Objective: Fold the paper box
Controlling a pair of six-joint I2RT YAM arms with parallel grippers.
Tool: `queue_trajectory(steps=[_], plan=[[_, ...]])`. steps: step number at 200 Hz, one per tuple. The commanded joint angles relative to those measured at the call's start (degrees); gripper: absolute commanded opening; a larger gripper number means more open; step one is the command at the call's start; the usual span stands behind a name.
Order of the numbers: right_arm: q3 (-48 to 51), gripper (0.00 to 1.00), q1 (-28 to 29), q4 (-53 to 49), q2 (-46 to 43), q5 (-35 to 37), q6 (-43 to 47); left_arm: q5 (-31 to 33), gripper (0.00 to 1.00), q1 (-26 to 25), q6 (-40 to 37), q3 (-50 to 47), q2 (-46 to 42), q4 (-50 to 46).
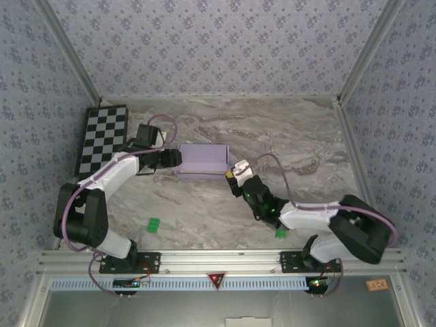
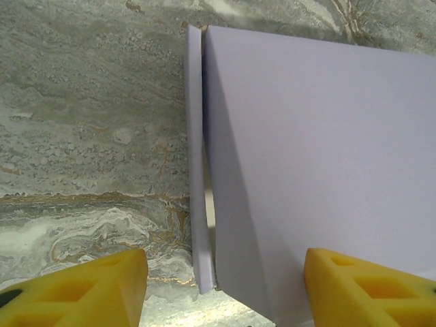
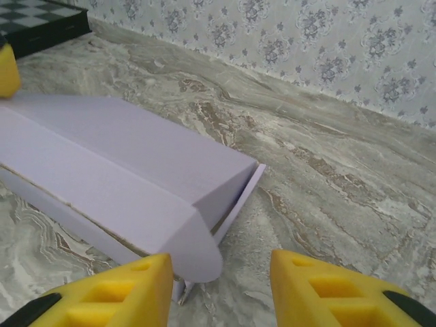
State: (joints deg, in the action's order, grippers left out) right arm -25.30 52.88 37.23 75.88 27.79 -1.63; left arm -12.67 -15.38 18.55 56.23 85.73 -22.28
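Left claw point(image 2: 223, 286) is gaping apart, gripping nothing, at the checkerboard-side end of the flat, pale lavender thin-card paper box point(image 1: 201, 160), which is lying on the marbled grey desk point(image 1: 293, 136) beside the black-and-white checkerboard point(image 1: 102, 138). Right claw point(image 3: 221, 283) is hanging apart and empty at the far end. Folding is looking nearly done: the smooth matte lid is still partly raised, a rounded tab is poking out.

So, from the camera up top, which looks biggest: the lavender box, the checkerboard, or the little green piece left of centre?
Largest to smallest in the top view:
1. checkerboard
2. paper box, somewhat smaller
3. green piece, by far the smallest
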Motion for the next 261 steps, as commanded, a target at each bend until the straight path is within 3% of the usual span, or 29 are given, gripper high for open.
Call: queue_trajectory(steps=[1,40,100,180,261], plan=[[-2.5,0.43,-2.4,-15.6,-5.8,-5.0,-6.0,-0.4,0.62,0.3,0.0,-0.9,0.9,0.3],[-9.5,0.48,-9.3,-28.2,-8.6,-15.2,-12.6,-0.4,0.62,0.3,0.1,-1.6,1.7,1.0],[-22.6,0.49,-17.8,-40.3,1.2,-29.6,-23.5,-0.2,0.62,0.3,-0.1,-2.4,3.2,1.1],[-35.3,0.52,-21.1,-51.1,14.4,-39.9,-26.5,-1.0,0.61,0.3,0.2,-3.3,5.7,2.3],[-41.6,0.56,-22.5,-55.6,22.4,-43.6,-27.1,-3.0,0.62,-0.2,2.7,-4.9,3.6,2.5]])
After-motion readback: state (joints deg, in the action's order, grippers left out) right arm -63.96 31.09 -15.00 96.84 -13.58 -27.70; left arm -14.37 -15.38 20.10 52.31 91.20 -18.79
